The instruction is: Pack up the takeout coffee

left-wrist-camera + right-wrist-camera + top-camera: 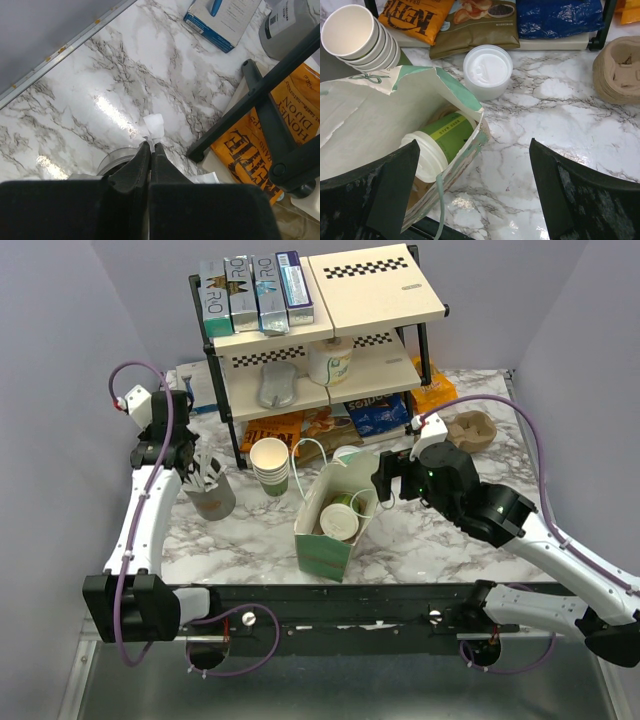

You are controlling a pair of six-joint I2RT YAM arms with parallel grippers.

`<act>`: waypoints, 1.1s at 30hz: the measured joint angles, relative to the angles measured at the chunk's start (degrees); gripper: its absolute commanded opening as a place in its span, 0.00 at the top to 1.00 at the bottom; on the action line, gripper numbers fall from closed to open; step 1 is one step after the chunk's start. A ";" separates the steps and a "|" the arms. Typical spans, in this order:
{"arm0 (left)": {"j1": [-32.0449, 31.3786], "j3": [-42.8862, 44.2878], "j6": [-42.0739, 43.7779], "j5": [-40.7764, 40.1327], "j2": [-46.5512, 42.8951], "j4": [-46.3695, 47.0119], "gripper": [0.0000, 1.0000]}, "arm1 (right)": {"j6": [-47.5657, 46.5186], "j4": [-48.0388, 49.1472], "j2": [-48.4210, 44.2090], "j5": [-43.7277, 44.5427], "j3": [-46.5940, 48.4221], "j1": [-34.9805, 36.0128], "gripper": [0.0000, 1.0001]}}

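The takeout coffee [444, 139], a green-sided cup with a white lid [422, 159], lies on its side inside the open paper bag [380, 107]. From above, the takeout coffee [341, 520] shows in the mouth of the paper bag [322, 550] at table centre. My right gripper [474, 145] is open, its fingers straddling the bag's right edge, nothing between them. In the top view the right gripper [384, 481] hovers just right of the bag. My left gripper [151, 145] is shut on a small white paper packet [154, 124] above a grey cup [116, 159]. From above, the left gripper [189, 464] is over that grey cup [213, 497].
A stack of nested lidless cups [270, 465] stands left of the bag. A lidded white container [487, 70] sits behind it. Brown cup carriers [472, 429] lie at the right. A three-tier shelf [330, 330] with boxes stands at the back, snack bags [472, 22] on its bottom tier.
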 measured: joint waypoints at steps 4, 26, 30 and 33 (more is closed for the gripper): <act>0.00 0.00 -0.04 0.46 -2.19 -0.72 0.92 | 0.00 0.02 0.07 0.00 0.00 0.00 0.00; 0.00 18.12 15.69 -4.52 -10.95 -6.51 1.00 | -0.04 0.02 -0.35 -0.07 -0.02 0.00 0.00; 0.00 22.14 20.55 -6.97 -10.97 -7.52 1.00 | -0.04 0.00 -1.36 -0.07 -0.22 0.00 0.00; 0.00 25.14 23.02 -6.71 -10.97 -8.41 1.00 | -0.04 0.00 -2.01 -0.04 -0.26 0.00 0.00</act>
